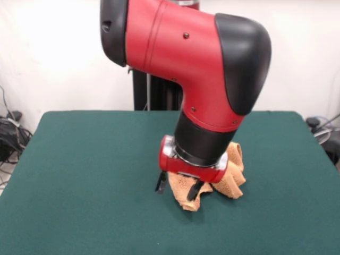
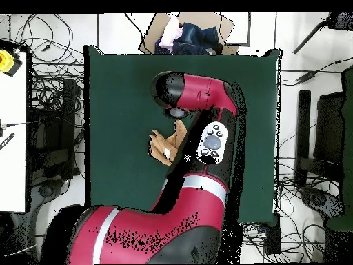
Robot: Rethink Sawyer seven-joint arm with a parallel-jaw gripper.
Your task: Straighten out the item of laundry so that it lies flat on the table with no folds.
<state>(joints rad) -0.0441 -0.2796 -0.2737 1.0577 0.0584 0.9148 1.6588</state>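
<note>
The orange-tan towel (image 1: 231,178) lies crumpled in a bunched heap on the green table (image 1: 79,159), right of centre. My gripper (image 1: 174,194) points down at the heap's left end, its two black fingers (image 1: 160,183) apart with nothing between them. In the front view, the finger on the left stands just off the towel's left edge and the one on the right is in front of the cloth. In the overhead view only a small part of the towel (image 2: 163,146) shows beside the red arm (image 2: 207,103), which hides the gripper. A small white care tag shows on the towel there.
The arm's bulky wrist hangs over much of the towel. Bare green table (image 2: 117,103) lies all round the heap. An open cardboard box (image 2: 186,34) with clothes sits past the table's far edge. Cables lie on the floor at both sides.
</note>
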